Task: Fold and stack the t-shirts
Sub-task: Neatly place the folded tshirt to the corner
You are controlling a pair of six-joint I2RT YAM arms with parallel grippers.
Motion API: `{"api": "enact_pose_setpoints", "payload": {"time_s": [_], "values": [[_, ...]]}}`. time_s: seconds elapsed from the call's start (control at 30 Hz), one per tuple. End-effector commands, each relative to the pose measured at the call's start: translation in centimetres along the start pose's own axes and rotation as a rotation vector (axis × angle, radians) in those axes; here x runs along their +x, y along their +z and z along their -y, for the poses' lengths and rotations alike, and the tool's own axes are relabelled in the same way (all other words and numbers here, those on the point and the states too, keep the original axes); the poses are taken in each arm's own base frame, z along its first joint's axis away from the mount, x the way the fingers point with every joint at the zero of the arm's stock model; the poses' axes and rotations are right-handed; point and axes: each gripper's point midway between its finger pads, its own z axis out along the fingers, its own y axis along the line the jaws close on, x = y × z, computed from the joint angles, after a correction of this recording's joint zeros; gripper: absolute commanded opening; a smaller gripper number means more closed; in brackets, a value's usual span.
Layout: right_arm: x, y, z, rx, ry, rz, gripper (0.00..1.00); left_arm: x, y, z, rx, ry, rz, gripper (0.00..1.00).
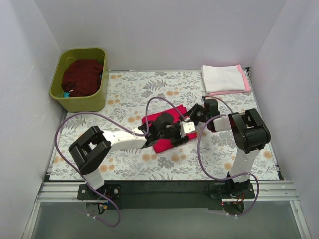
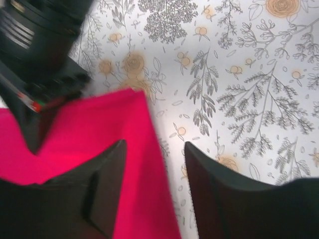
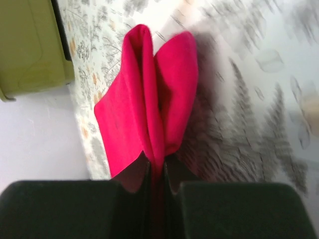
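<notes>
The jaws pinch the folded crimson t-shirt [image 3: 144,104].

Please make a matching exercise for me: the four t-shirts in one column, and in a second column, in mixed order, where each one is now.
Column one:
1. white t-shirt
2. dark maroon t-shirt
3. red t-shirt
4. pale pink t-shirt

Column two:
A. inside the green tub
B. pinched in the right end effector
C. folded at the far right corner of the table cloth, on top of another shirt
D. directly beneath the white one

Pairs: 1-C, 2-A, 3-B, 4-D.
</notes>
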Motion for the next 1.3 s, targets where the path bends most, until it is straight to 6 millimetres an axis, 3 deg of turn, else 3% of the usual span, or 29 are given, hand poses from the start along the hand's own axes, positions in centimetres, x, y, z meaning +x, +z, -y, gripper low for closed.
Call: {"api": "enact_pose_setpoints", "payload": {"time_s": [0.0, 0.1, 0.13, 0.17, 0.27, 0.3, 0.43, 0.47, 0.53, 0.57, 0.6, 0.87, 1.0, 1.1, 1.27], "values": [[-4.1, 0.3, -2.5, -0.047, -0.321, 0.004, 0.01, -4.2, -2.9, -1.3, -0.045, -0.045, 0.064, 0.52], [-7.7, 0.2, -3.0, 0.007, -0.514, 0.001, 0.01, -3.6, -5.1, -2.0, -0.063, -0.137, 0.012, 0.67], [-9.3, 0.2, -4.1, 0.014, -0.562, 0.007, 0.01, -3.4, -5.9, -2.9, -0.089, -0.168, 0.006, 0.72], [-10.2, 0.3, -3.4, 0.037, -0.59, -0.006, 0.01, -3.4, -6.7, -3.2, -0.1, -0.191, -0.005, 0.79], [-14.5, 0.4, -3.2, 0.073, -0.726, 0.005, 0.01, -1.6, -8.3, -4.0, -0.14, -0.264, -0.074, 0.83], [-16.1, 0.3, -3.2, 0.085, -0.753, 0.014, 0.01, -1.2, -9.1, -4.1, -0.157, -0.28, -0.099, 0.89], [-21.1, 0.5, -3.3, 0.122, -0.877, 0.038, 0.01, 0.3, -10.9, -4.4, -0.212, -0.324, -0.142, 0.89], [-22.1, 1.1, -2.4, 0.14, -0.926, 0.033, 0.01, 0.5, -11.1, -4.3, -0.216, -0.33, -0.145, 0.89], [-24.8, 0.6, -4.0, 0.145, -0.982, 0.07, 0.01, 1.1, -11.9, -4.2, -0.235, -0.343, -0.155, 0.9], [-25.4, 1.0, -3.6, 0.158, -1.015, 0.068, 0.01, 1.3, -12.0, -4.0, -0.234, -0.35, -0.158, 0.9], [-26.8, 0.6, -5.0, 0.158, -1.051, 0.101, 0.01, 1.7, -12.2, -3.8, -0.236, -0.356, -0.164, 0.9], [-30.7, -1.0, -9.1, 0.19, -1.218, 0.211, 0.01, 2.5, -12.6, -3.4, -0.249, -0.374, -0.176, 0.9], [-31.8, -2.4, -11.2, 0.201, -1.29, 0.26, 0.01, 2.8, -12.7, -3.3, -0.25, -0.376, -0.183, 0.91], [-32.7, -4.1, -14.1, 0.193, -1.359, 0.32, 0.01, 3.1, -12.7, -3.3, -0.254, -0.369, -0.185, 0.94], [-33.1, -5.4, -16.4, 0.177, -1.41, 0.362, 0.01, 3.2, -12.5, -3.3, -0.252, -0.369, -0.184, 0.95]]}}
